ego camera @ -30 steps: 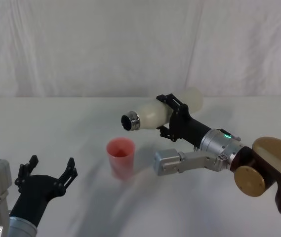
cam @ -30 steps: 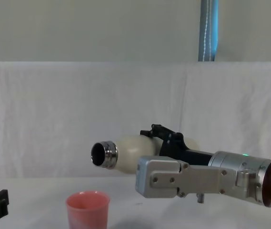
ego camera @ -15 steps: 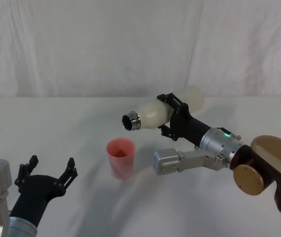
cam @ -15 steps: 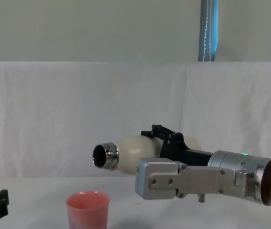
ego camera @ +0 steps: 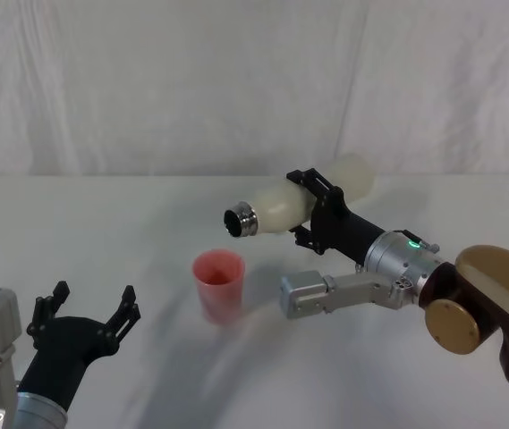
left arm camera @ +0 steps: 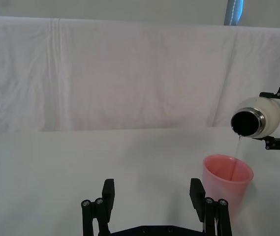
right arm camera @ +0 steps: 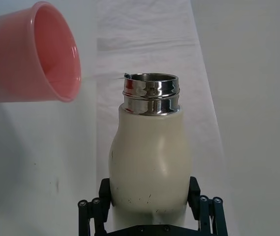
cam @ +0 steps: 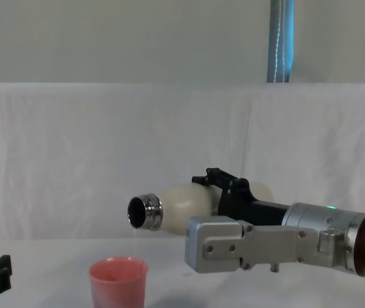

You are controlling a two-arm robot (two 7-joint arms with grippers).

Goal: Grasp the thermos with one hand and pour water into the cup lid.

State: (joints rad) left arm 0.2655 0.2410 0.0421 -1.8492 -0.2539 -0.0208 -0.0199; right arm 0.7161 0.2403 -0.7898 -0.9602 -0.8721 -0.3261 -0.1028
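Thermos (ego camera: pixel 294 202) tipped near level in the head view, pinched around its cream body by the right gripper (ego camera: pixel 318 211), its silver mouth just above and beyond the cup lid (ego camera: pixel 219 286); the left gripper (ego camera: pixel 82 323) rests nearer the robot than the cup lid, jaws spread, holding nothing. From the left wrist, a thin thread of water falls from the thermos (left arm camera: pixel 256 117) into the cup lid (left arm camera: pixel 227 178). From the right wrist, the thermos (right arm camera: pixel 149 157) sits between both fingers. In the chest view, mouth hangs over the cup lid (cam: pixel 118 281). Pouring well likely means tilting slowly, keeping the stream centred. Bare table (ego camera: pixel 129 223) surrounds the cup lid, giving room.
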